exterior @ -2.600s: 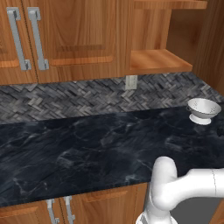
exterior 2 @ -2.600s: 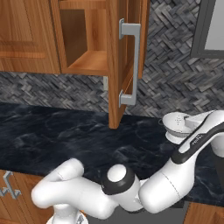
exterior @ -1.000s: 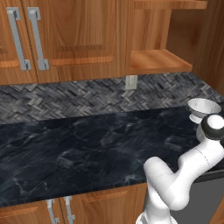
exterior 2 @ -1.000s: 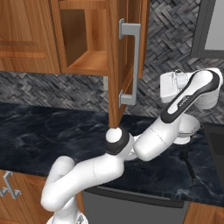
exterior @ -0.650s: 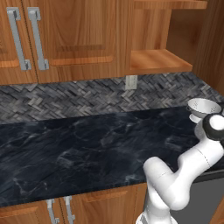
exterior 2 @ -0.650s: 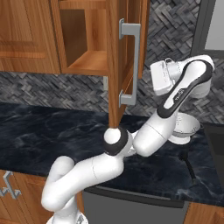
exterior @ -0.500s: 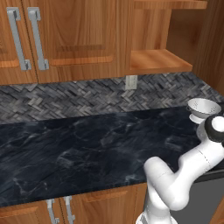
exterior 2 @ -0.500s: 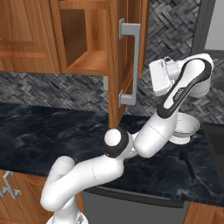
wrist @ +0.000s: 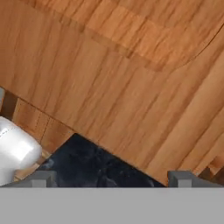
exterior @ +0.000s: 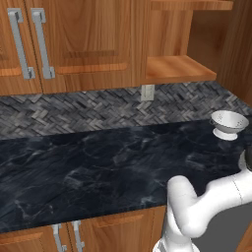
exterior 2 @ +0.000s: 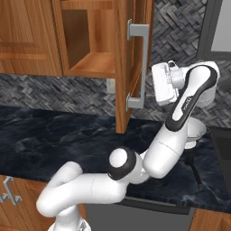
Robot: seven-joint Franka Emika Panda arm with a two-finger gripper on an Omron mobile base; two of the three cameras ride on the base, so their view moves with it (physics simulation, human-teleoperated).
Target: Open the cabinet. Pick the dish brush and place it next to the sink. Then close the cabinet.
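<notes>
Cabinet [exterior 2: 101, 49] standing open, door [exterior 2: 133, 58] swung out edge-on toward the near side, single vertical silver bar handle [exterior 2: 142, 65] on its right face. Wooden shelf [exterior: 179, 69] inside bare as far as can be seen. Hand [wrist: 111, 177] raised just right of the open door at about the height of the handle's lower end, pointed at the door's wooden face; fingers [wrist: 181, 177] spread wide, nothing between them. Panelled wood grain close ahead in the hand view, a wedge of dark worktop below it. White colander [exterior: 229, 124] on the black marbled worktop [exterior: 88, 167] at far right, to the right of the open cabinet. Dish brush: on the worktop in front of the colander. Two-handled wall cabinet [exterior: 74, 44] shut to the left. Small pale outlet plate [exterior: 147, 92] on the grey herringbone backsplash [exterior: 74, 110]. No brands, labels or writing readable anywhere.
</notes>
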